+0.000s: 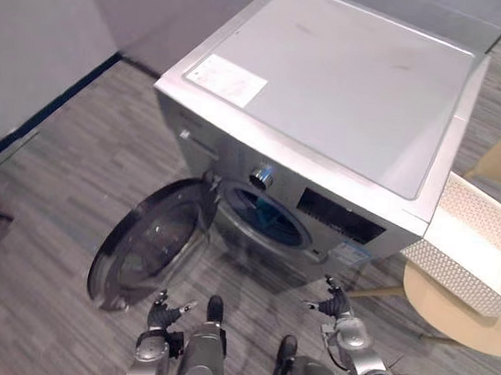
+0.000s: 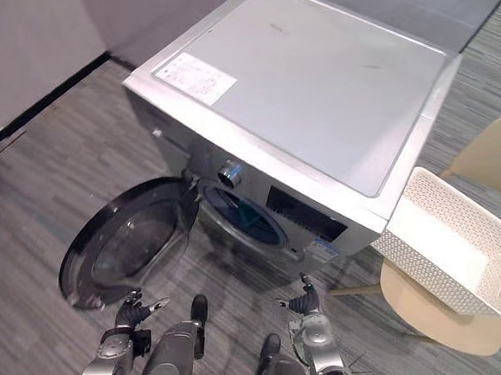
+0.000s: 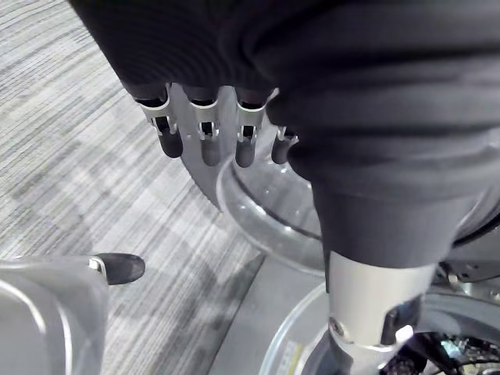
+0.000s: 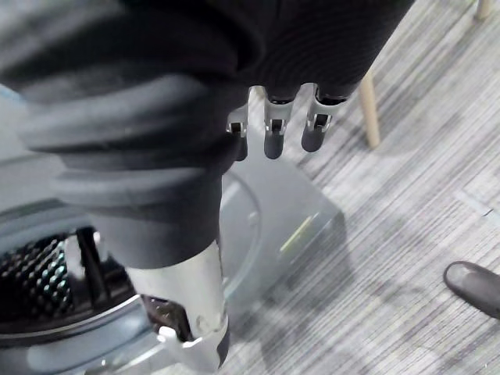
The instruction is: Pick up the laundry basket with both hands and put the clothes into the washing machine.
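One laundry basket (image 2: 435,273), long axis seemingly toward washer (image 2: 310,97)

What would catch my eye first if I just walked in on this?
The big silver washing machine takes up the middle, its round door swung wide open toward the robot's left. To its right, a white perforated laundry basket sits on a pale wooden chair. The left hand and right hand hang open and empty, low in front of the machine.
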Controlling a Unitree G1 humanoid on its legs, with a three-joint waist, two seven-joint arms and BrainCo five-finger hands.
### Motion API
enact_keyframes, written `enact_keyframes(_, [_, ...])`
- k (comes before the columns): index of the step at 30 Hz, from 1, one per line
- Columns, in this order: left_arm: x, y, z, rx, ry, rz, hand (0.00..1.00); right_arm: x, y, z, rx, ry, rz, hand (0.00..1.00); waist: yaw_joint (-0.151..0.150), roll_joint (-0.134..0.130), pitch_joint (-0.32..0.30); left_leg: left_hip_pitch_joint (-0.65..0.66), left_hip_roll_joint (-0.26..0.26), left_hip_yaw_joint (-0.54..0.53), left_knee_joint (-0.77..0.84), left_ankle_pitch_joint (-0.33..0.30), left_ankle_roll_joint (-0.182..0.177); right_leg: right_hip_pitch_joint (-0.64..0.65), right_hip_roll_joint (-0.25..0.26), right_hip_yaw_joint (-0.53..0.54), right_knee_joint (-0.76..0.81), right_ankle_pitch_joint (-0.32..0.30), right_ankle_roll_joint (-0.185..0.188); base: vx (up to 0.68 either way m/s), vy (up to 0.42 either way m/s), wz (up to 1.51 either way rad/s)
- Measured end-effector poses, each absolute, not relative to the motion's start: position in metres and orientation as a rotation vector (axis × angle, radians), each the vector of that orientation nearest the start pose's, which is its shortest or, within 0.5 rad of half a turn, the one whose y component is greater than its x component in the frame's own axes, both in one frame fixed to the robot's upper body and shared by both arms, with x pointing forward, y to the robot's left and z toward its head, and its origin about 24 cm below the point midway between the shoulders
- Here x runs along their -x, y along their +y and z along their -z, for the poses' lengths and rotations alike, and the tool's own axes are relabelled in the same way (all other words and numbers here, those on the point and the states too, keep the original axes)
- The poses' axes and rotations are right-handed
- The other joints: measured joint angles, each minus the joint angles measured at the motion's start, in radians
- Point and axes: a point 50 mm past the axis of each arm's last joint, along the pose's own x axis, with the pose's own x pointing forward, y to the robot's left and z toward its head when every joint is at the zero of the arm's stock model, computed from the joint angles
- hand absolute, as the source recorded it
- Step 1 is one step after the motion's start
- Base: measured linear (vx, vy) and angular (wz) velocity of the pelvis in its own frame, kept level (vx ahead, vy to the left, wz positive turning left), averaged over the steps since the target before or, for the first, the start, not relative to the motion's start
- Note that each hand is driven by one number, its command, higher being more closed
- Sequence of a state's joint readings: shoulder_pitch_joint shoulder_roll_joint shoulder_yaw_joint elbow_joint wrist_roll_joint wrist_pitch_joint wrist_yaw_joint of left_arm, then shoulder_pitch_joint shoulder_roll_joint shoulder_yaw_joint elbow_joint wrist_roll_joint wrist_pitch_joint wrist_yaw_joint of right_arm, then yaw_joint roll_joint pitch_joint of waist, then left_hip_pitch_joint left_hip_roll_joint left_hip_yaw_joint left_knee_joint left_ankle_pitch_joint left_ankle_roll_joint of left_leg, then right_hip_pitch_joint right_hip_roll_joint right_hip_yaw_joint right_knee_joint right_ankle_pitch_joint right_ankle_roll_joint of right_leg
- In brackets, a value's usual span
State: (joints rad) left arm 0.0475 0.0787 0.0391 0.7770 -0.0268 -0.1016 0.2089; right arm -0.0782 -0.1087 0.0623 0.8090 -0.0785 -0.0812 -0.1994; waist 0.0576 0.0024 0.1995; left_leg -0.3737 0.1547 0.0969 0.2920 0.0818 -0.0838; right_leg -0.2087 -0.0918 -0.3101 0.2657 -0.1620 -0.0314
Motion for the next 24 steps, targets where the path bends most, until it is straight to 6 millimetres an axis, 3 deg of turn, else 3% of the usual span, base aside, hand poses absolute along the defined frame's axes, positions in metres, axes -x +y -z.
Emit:
enact_keyframes(1, [-0.166, 0.193, 0.117, -0.11, 0.711, -0.278, 0.0, -0.202, -0.185, 0.103, 0.267, 0.642, 0.152, 0.0, 0.002, -0.013, 0.0, 0.004, -0.001, 0.024, 0.142, -0.09, 0.054, 0.002, -0.018, -0.017, -0.01, 0.014, -0.004, -0.24, -0.048, 0.64])
enact_keyframes(3, [-0.163, 0.191, 0.119, -0.106, 0.722, -0.276, 0.0, -0.196, -0.187, 0.107, 0.268, 0.662, 0.16, 0.0, -0.013, -0.011, -0.001, 0.07, 0.013, 0.023, 0.214, -0.175, 0.033, 0.004, -0.025, -0.04, -0.039, 0.043, 0.0, -0.21, 0.009, 0.52])
enact_keyframes(5, [-0.161, 0.187, 0.12, -0.116, 0.731, -0.253, 0.0, -0.188, -0.189, 0.111, 0.256, 0.686, 0.175, 0.0, -0.021, 0.009, -0.011, 0.206, 0.005, 0.023, 0.018, -0.207, -0.012, 0.004, -0.019, -0.063, -0.068, 0.073, 0.025, -0.14, 0.09, 0.33])
enact_keyframes(7, [-0.164, 0.184, 0.12, -0.125, 0.725, -0.235, 0.0, -0.182, -0.192, 0.114, 0.234, 0.707, 0.204, 0.0, -0.033, 0.02, -0.025, 0.259, -0.003, 0.015, -0.133, -0.199, -0.018, 0.017, -0.021, -0.094, -0.108, 0.112, 0.045, -0.13, 0.141, 0.44])
enact_keyframes(9, [-0.163, 0.183, 0.12, -0.141, 0.725, -0.226, 0.0, -0.177, -0.185, 0.118, 0.214, 0.724, 0.199, 0.0, -0.042, 0.019, -0.037, 0.268, -0.037, -0.003, -0.155, -0.181, -0.004, 0.068, -0.038, -0.117, -0.18, 0.168, 0.068, -0.12, 0.173, 0.43])
enact_keyframes(15, [-0.146, 0.191, 0.125, -0.182, 0.763, -0.233, 0.0, -0.167, -0.186, 0.122, 0.212, 0.753, 0.203, 0.0, -0.042, 0.038, -0.086, 0.286, -0.087, -0.014, -0.19, -0.17, 0.022, 0.11, -0.065, -0.125, -0.245, 0.216, 0.098, -0.04, 0.122, 0.1])
enact_keyframes(18, [-0.144, 0.212, 0.117, -0.174, 0.724, -0.328, 0.0, -0.163, -0.186, 0.126, 0.214, 0.776, 0.201, 0.0, -0.04, 0.032, -0.09, 0.304, -0.095, -0.017, -0.196, -0.158, 0.033, 0.12, -0.068, -0.126, -0.257, 0.227, 0.094, 0.08, 0.041, 0.03])
enact_keyframes(21, [-0.15, 0.245, 0.101, -0.212, 0.656, -0.423, 0.0, -0.163, -0.193, 0.125, 0.22, 0.778, 0.2, 0.0, -0.041, 0.024, -0.092, 0.318, -0.103, -0.029, -0.215, -0.149, 0.031, 0.142, -0.065, -0.145, -0.274, 0.232, 0.095, 0.06, 0.017, 0.15])
enact_keyframes(24, [-0.166, 0.281, 0.076, -0.275, 0.547, -0.515, 0.0, -0.17, -0.203, 0.123, 0.234, 0.77, 0.216, 0.0, -0.038, 0.014, -0.095, 0.316, -0.102, -0.042, -0.221, -0.145, 0.03, 0.152, -0.057, -0.159, -0.295, 0.239, 0.093, 0.04, -0.003, 0.12])
